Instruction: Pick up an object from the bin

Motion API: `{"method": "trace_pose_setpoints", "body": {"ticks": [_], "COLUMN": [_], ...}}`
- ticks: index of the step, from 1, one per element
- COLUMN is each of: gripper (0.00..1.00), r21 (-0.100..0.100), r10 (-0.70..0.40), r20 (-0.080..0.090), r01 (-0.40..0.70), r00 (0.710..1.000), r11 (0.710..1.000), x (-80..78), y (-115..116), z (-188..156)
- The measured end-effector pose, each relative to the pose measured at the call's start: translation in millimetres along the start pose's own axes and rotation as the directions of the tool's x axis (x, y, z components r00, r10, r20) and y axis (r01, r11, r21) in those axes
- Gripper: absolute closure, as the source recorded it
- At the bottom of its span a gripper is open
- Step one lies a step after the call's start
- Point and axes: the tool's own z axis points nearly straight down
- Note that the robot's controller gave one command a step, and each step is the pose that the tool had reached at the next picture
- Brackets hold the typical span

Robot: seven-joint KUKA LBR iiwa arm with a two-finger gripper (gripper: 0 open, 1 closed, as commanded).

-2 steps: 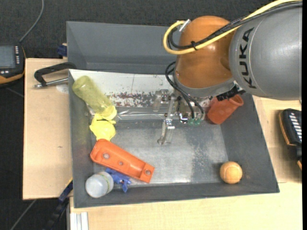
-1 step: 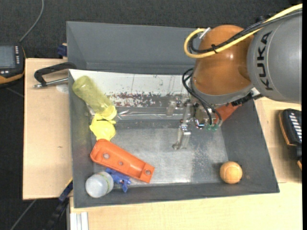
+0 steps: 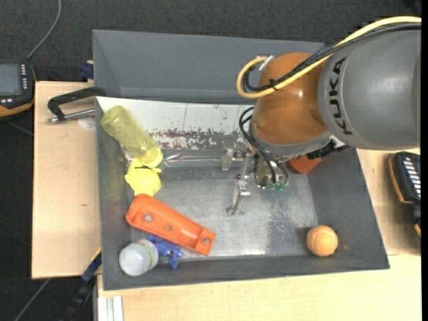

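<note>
The arm's orange cover [image 3: 287, 109] overhangs the gripper [image 3: 239, 192]; its opening cannot be told. Lower-left, an orange block [image 3: 168, 224] slants down-right.

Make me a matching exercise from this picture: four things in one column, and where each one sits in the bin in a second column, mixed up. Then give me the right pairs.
Things:
1. wooden ball
2. orange block
3. yellow-green bottle
4. gripper

Places in the bin, as the view shows it:
A. upper left corner
B. over the middle of the floor
C. lower right corner
D. lower left, lying slantwise

Pairs: 1-C, 2-D, 3-A, 4-B
</note>
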Motion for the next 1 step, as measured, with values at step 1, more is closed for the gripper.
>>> {"method": "trace_pose_setpoints", "body": {"ticks": [1], "gripper": [0.00], "r21": [-0.007], "r10": [0.096], "r20": [-0.004], "r01": [-0.096], "r00": [0.995], "r11": [0.995], "x": [-23.8], "y": [21.7], "z": [-25.6]}}
